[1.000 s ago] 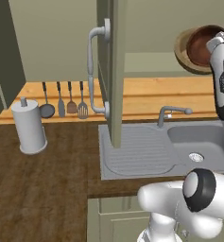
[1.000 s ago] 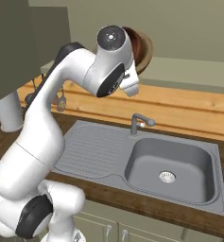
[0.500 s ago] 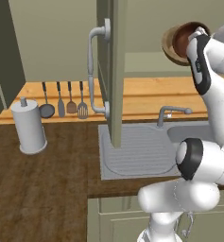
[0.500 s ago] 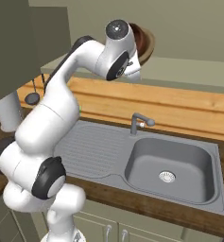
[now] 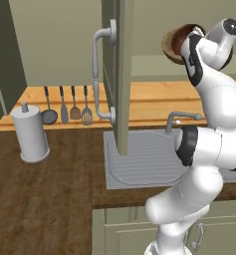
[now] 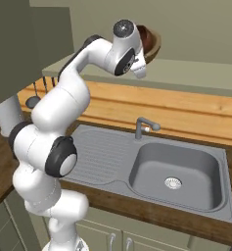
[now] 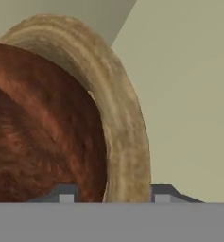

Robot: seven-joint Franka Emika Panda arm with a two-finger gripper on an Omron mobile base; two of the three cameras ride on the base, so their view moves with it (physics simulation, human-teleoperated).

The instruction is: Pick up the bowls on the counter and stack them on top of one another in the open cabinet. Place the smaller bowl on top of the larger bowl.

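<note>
- Bowls, stacked: the smaller bowl (image 7: 42,137), dark reddish-brown, sits inside the larger bowl (image 7: 123,137), whose thick tan rim curves round it in the hand view.
- Fingers (image 7: 111,196): the two dark tips stand partly apart at the bottom of the hand view, one before the brown bowl and one just past the tan rim; whether they press on the rims or stand just clear cannot be told.
- From the left base view the stacked pair shows beside the wrist, the brown bowl (image 5: 181,37) nested in the tan one (image 5: 170,54), up at the level of the pale cabinet shelf (image 5: 154,62).
- From the right base view the brown bowl (image 6: 146,35) and the tan rim (image 6: 154,49) show behind the white wrist, over the shelf (image 6: 196,73).
- Cabinet door (image 5: 120,74): olive-green, standing open edge-on, with a grey curved bar handle (image 5: 100,74).
- Below the shelf: a grey steel sink (image 6: 178,171) with drainboard (image 6: 100,152) and tap (image 6: 143,127), set into the dark wood bench (image 5: 45,199).
- Far left on the bench: a grey paper-towel holder (image 5: 30,134); beside it, utensils (image 5: 67,107) hang against the light wooden backboard (image 5: 149,102).
</note>
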